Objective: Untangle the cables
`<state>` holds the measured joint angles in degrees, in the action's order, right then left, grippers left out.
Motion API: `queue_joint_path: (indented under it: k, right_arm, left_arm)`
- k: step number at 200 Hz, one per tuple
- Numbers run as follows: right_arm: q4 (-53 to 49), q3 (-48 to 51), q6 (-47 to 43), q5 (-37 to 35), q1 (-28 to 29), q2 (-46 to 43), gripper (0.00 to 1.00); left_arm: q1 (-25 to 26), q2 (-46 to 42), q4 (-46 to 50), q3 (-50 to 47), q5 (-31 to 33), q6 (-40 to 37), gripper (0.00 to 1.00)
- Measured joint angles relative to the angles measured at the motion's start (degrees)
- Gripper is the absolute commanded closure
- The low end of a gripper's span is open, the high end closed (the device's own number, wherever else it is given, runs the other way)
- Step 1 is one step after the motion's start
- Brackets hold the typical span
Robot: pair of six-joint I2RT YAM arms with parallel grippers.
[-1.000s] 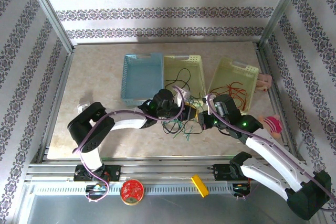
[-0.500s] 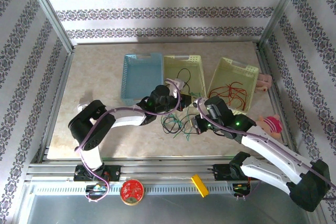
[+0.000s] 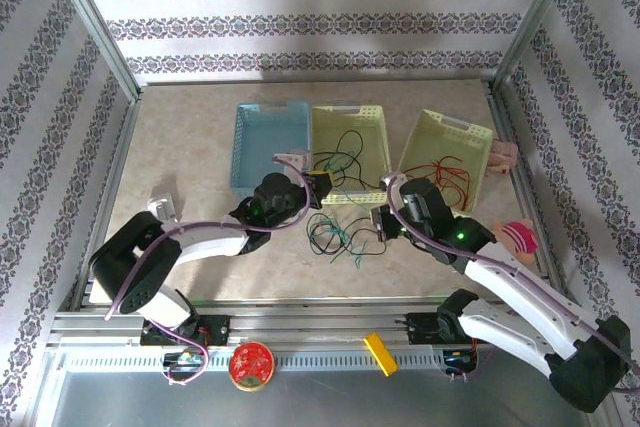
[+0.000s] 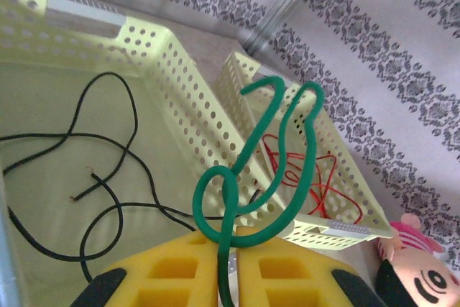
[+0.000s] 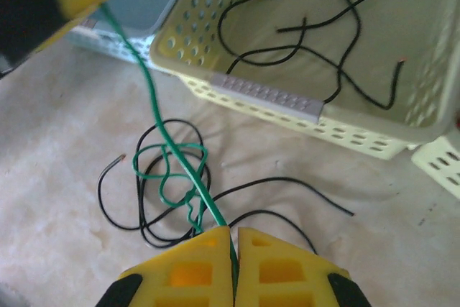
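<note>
Right claw (image 5: 233,234): closed on green cable (image 4: 227,210), well above worktop (image 3: 190,147).
Black cables (image 3: 330,237): loose tangle on worktop beside it.
Left claw (image 4: 224,241): clamped on the same green cable.
Middle basket (image 3: 350,112): black strand (image 4: 93,134).
Right basket (image 3: 455,127): red cable (image 3: 450,172).

Green cable (image 4: 226,257) between yellow fingers (image 4: 165,271). Black cables (image 4: 134,116) in pale yellow basket (image 4: 180,77); red cables (image 4: 287,174) in second pale yellow basket (image 4: 345,199). Blue basket (image 3: 270,142). Bench (image 3: 190,147) beige, possibly marbled. Walls (image 3: 300,7) white, grey floral stripes.
</note>
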<state>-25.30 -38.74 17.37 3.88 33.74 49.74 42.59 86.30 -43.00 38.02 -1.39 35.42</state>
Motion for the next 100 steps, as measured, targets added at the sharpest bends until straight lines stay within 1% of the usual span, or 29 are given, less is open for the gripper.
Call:
queue_joint_path:
  k: [21,42,66,100]
  right_arm:
    - [0.92,-0.15,0.55,1.07,-2.01,-0.09,1.0]
    - [-1.88,-0.24,0.7,0.98,-3.28,0.15,1.0]
    - [-5.22,-0.24,0.81,0.63,-3.23,1.07,1.0]
    - [-6.4,-0.35,0.85,0.04,-2.1,1.95,1.0]
  left_arm:
    - [-0.26,-3.82,0.0,-1.77,1.51,-0.26,0.87]
    - [-2.93,-7.69,-0.17,-3.5,6.25,-0.85,0.87]
    - [-5.9,-11.37,-0.33,-5.11,10.51,-1.25,0.88]
    - [-6.34,-14.4,-0.22,-6.51,12.41,-2.29,0.88]
